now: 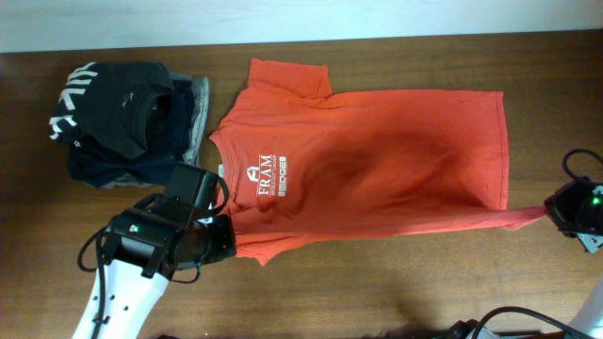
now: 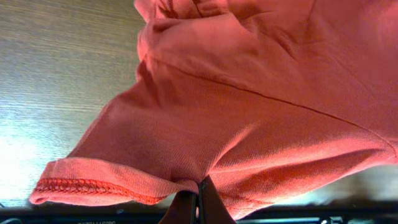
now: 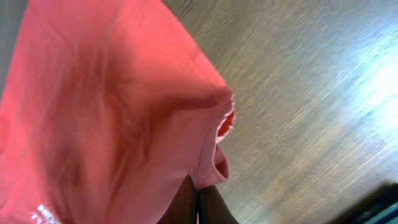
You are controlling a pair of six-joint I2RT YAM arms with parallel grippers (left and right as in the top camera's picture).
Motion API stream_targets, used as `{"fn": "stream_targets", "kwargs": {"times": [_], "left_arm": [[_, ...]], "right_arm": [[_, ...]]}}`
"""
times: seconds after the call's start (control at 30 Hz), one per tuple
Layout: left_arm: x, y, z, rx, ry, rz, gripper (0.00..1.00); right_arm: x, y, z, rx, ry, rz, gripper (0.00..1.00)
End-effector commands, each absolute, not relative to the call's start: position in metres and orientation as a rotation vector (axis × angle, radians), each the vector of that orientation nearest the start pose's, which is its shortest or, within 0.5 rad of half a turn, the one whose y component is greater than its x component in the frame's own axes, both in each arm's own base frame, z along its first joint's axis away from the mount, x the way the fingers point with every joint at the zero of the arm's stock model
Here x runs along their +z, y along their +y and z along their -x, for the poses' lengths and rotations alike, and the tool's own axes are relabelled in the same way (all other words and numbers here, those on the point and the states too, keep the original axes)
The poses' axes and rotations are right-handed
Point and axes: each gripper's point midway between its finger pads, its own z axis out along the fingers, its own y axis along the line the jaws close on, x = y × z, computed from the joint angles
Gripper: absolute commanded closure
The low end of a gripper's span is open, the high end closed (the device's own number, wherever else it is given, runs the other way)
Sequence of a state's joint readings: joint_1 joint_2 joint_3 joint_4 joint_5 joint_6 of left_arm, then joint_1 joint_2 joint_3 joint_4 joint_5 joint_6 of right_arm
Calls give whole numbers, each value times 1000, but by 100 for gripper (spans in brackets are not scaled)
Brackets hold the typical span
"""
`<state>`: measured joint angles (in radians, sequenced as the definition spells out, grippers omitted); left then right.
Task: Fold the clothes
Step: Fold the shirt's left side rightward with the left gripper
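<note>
Left pincer grips the T-shirt sleeve, right pincer its hem corner, both clamped tight; they should lift together, keeping that edge taut, and fold evenly.

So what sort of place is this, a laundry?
Probably a robot test lab, not a laundry. The left arm and the right arm, both cabled machines, pinch one orange T-shirt spread on a bare wooden table, with a small pile of dark clothes beside it.
</note>
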<state>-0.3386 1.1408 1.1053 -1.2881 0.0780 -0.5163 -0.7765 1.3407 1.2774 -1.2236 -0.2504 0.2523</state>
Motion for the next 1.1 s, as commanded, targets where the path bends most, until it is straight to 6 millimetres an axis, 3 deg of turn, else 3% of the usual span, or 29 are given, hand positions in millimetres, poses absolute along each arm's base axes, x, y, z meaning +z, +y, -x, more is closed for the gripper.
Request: {"fn": "stream_targets", "kwargs": {"times": [0.0, 0.1, 0.17, 0.3, 0.37, 0.43, 0.57, 0.67, 0.77, 0.9, 1.07], "left_arm": [[171, -89, -198, -298, 2934, 217, 100], [169, -95, -190, -350, 2969, 212, 99], [168, -90, -191, -289, 2963, 209, 99], [172, -81, -215, -202, 2854, 215, 99], [180, -81, -239, -187, 2752, 179, 99], [184, -86, -255, -199, 2697, 124, 99], [172, -87, -279, -131, 2684, 97, 98], [132, -90, -289, -63, 2806, 79, 99], [117, -93, -297, -49, 2831, 79, 98], [108, -92, -319, -2, 2784, 93, 98], [115, -82, -343, 83, 2675, 123, 98]], "right_arm": [[189, -177, -221, 113, 2451, -1325, 96], [188, -178, -221, 108, 2451, -1327, 96], [189, -179, -222, 105, 2446, -1324, 96], [192, -183, -230, 112, 2413, -1301, 96], [200, -182, -250, 197, 2353, -1231, 96], [201, -185, -255, 204, 2342, -1219, 96], [184, -189, -265, 226, 2378, -1227, 96], [161, -185, -282, 257, 2445, -1201, 96], [153, -187, -293, 259, 2454, -1184, 96], [139, -188, -308, 267, 2473, -1155, 96], [114, -172, -325, 303, 2553, -1105, 95]]}}
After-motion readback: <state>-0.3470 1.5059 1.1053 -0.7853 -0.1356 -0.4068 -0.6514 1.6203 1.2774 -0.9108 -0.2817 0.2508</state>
